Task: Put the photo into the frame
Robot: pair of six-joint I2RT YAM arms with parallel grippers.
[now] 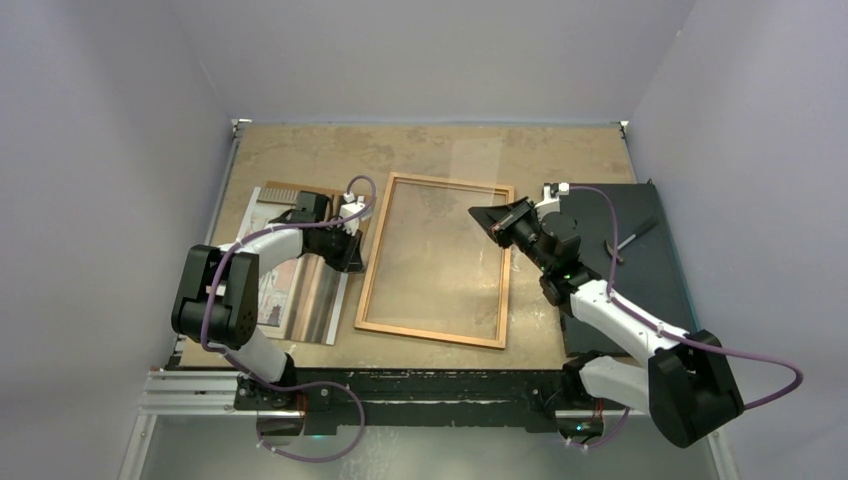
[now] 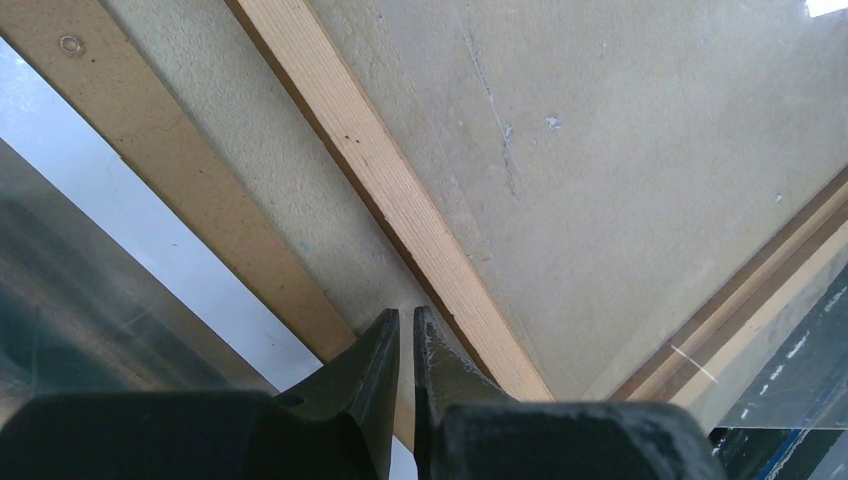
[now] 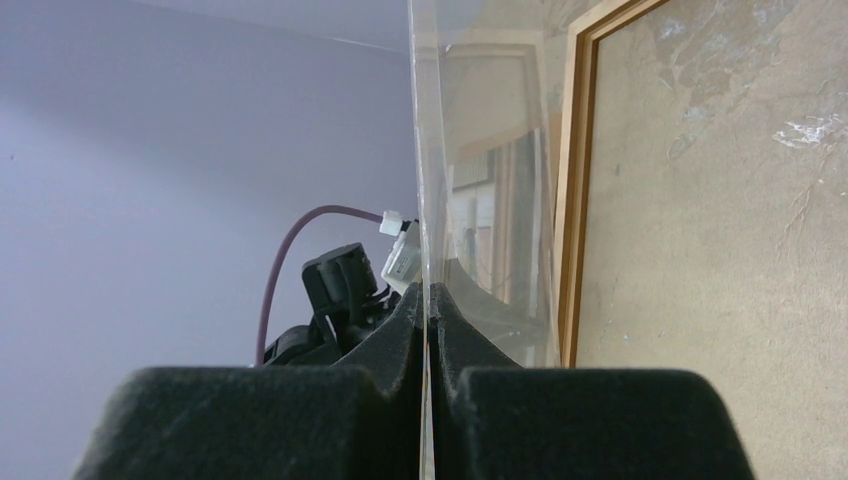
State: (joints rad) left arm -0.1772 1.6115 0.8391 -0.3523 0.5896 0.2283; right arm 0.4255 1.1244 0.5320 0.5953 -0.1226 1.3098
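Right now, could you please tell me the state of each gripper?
Left gripper: nearly closed, nothing visibly held.
Right gripper: closed on the thin clear rectangular pane.

I'm getting soft, even light from overhead. The bench (image 1: 300,150) is evenly lit with only faint shadows on it, and the top view's sharp. On the wrist cams, the left claw (image 2: 406,325) and right claw (image 3: 428,300) are blurry up close, and the clear pane (image 3: 480,160) throws washed-out reflections.
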